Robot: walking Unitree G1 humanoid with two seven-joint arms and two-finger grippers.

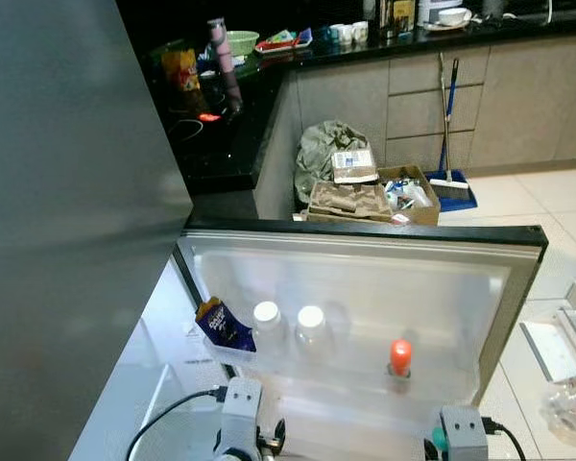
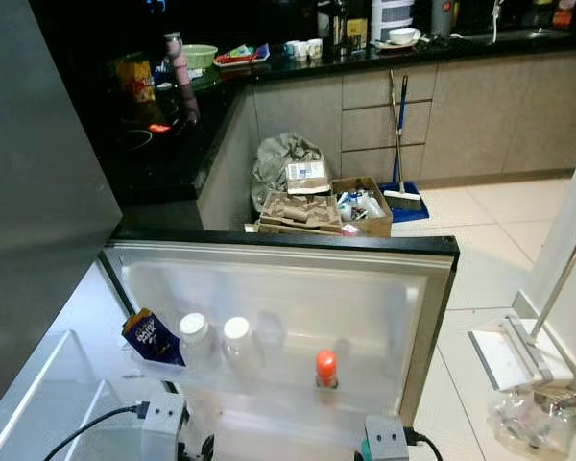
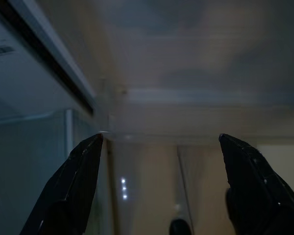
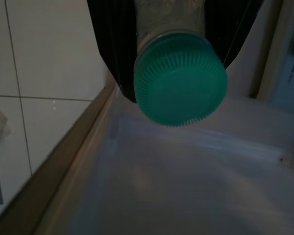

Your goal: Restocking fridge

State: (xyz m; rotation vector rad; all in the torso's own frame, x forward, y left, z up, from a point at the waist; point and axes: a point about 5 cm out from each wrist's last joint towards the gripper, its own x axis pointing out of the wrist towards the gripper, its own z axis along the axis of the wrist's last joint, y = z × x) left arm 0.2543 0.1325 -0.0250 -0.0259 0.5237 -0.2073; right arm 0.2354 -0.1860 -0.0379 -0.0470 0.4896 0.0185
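Note:
The fridge door (image 1: 365, 279) stands open below me, its inner side facing me. Its shelf holds a blue snack packet (image 1: 223, 325), two white-capped bottles (image 1: 267, 315) (image 1: 310, 319) and an orange-capped bottle (image 1: 400, 355). My right gripper (image 4: 172, 19) is shut on a bottle with a green cap (image 4: 180, 81), held over a pale shelf of the door beside its edge; the cap peeks out by my right wrist (image 1: 440, 439). My left gripper (image 3: 159, 139) is open with nothing between its fingers, close to a white fridge surface.
The grey fridge side (image 1: 67, 240) fills the left. Beyond the door lie a cardboard box of clutter (image 1: 370, 200), a broom with dustpan (image 1: 449, 182) and a dark counter (image 1: 221, 134). A plastic bag (image 1: 571, 408) lies on the tiled floor at right.

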